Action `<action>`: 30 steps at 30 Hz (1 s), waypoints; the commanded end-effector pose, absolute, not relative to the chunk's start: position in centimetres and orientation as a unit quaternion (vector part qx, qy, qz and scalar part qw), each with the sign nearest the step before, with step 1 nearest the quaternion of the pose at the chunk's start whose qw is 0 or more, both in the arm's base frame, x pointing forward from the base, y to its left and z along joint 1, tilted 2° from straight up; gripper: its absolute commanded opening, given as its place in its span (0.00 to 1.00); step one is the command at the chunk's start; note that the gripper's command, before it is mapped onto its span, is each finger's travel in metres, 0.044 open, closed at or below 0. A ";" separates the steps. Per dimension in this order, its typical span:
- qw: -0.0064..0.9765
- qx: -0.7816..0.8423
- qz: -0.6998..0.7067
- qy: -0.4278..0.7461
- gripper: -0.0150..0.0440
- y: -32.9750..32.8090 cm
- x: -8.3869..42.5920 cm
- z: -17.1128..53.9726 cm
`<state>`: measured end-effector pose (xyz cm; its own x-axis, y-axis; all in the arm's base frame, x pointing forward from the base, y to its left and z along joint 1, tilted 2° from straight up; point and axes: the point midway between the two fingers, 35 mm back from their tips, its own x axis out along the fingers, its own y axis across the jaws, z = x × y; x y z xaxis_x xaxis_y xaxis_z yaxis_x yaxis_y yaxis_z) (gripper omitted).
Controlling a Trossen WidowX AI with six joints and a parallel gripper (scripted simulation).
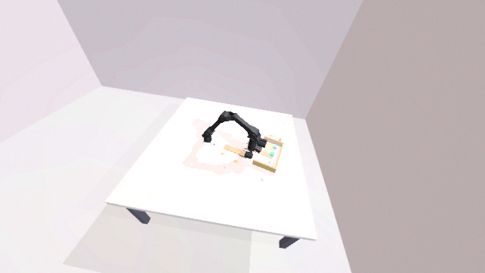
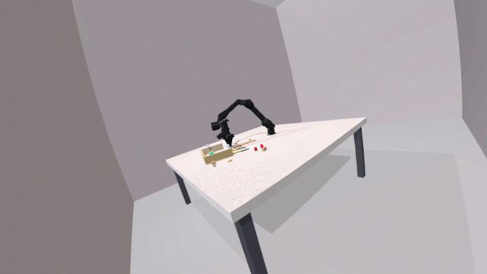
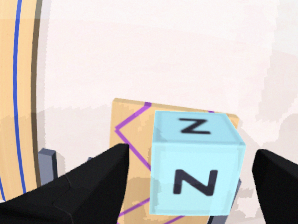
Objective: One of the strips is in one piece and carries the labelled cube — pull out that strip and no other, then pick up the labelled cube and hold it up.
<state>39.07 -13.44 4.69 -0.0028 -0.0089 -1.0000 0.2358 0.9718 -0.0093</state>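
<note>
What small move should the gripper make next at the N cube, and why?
Probably finish closing, then lift straight up. In the wrist view the light blue cube marked N sits between the two dark fingers of the gripper, with gaps showing on both sides, so it is not yet gripped. It rests on the zigzag strip.

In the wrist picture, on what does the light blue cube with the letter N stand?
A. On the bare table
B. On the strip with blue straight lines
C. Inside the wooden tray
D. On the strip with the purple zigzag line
D: the cube stands on the end of the tan strip that bears a purple zigzag, between the gripper fingers.
</note>
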 end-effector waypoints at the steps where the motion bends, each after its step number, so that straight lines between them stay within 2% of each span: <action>1: 0.699 0.080 -0.083 0.705 0.68 -13.3 39.0 3.8; 7: 0.699 0.080 -0.083 0.705 0.68 -13.3 39.0 3.8; 11: 0.700 0.081 -0.087 0.704 0.50 -13.4 39.0 4.0; 18: 0.700 0.081 -0.087 0.704 0.42 -13.4 39.0 4.0; 22: 0.700 0.081 -0.087 0.705 0.25 -13.3 38.8 4.2; 30: 0.699 0.081 -0.085 0.706 0.25 -12.4 36.1 6.5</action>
<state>37.04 -12.74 5.03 -0.0243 -0.0016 -0.9997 0.2355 0.9719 -0.0073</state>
